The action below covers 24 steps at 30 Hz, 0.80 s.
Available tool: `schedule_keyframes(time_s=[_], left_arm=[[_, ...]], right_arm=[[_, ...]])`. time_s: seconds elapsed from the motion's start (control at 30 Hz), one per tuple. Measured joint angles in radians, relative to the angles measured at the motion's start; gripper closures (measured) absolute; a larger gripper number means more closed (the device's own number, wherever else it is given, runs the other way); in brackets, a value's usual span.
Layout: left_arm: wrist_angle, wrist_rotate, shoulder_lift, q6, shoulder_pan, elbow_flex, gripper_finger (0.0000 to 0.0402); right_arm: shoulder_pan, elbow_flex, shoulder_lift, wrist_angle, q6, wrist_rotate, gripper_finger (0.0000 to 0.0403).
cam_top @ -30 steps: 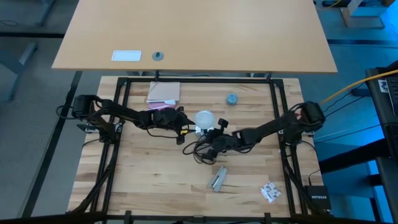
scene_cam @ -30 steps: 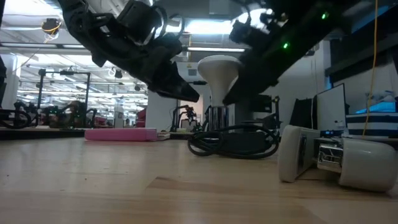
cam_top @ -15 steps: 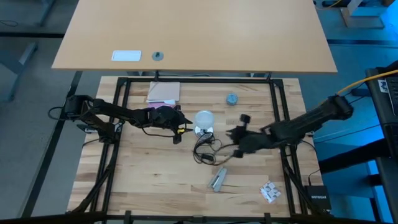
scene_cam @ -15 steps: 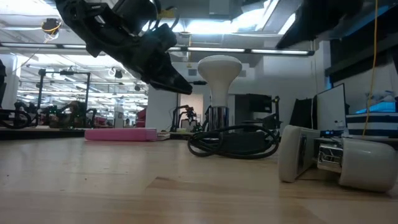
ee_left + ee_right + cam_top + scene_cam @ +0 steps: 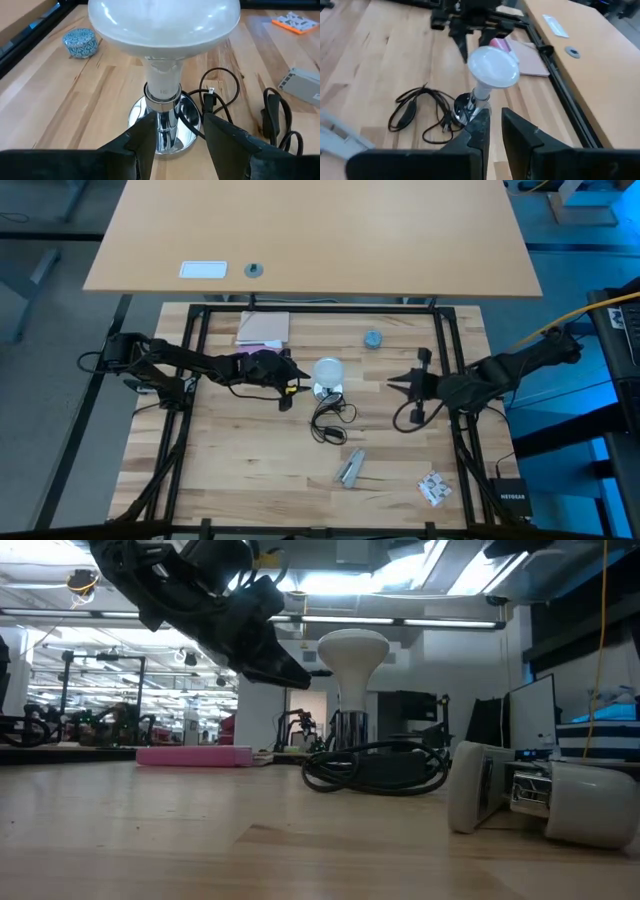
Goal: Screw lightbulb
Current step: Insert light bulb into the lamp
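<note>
The frosted-white lightbulb [image 5: 328, 369] stands upright near the table's middle, its narrow neck [image 5: 162, 85] in the silvery socket [image 5: 161, 120]. The socket's round base rests on the wood, and its black cord [image 5: 330, 420] lies coiled on the near side. My left gripper [image 5: 175, 140] hangs open just left of the bulb, above the table, with its fingers apart in front of the socket's stem and touching nothing. My right gripper [image 5: 392, 385] is well off to the bulb's right and raised. Only a narrow gap shows between its fingers [image 5: 495, 117], and nothing is in it.
A blue-grey round cap [image 5: 372, 339] lies beyond the bulb and a little to its right, and a pink pad [image 5: 264, 328] beyond it to the left. On the near side lie a grey block [image 5: 350, 468] and a white patterned piece [image 5: 434, 488]. A white device [image 5: 540, 795] lies close to the low camera.
My right gripper has drawn back from the bulb and socket toward the table's right edge, rising out of the low view. The bulb stays upright in the socket.
</note>
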Motion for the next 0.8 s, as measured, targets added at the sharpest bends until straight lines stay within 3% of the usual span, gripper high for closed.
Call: schedule_keyframes(time_s=[0.13, 0.33, 0.47, 0.8], left_arm=[[0.004, 0.000, 0.000, -0.034, 0.000, 0.000, 0.0249], [0.017, 0.001, 0.002, -0.073, 0.000, 0.000, 0.0249], [0.119, 0.021, 0.036, -0.086, 0.000, 0.000, 0.0249], [0.296, 0.026, 0.160, -0.039, 0.000, 0.000, 0.0249]], right_arm=[[0.000, 0.000, 0.044, 0.004, -0.006, 0.014, 0.0318], [0.000, 0.000, 0.142, 0.008, -0.006, 0.069, 0.0232], [0.000, 0.000, 0.234, 0.014, -0.006, 0.118, 0.0194], [0.000, 0.000, 0.568, 0.123, -0.006, 0.096, 0.0203]])
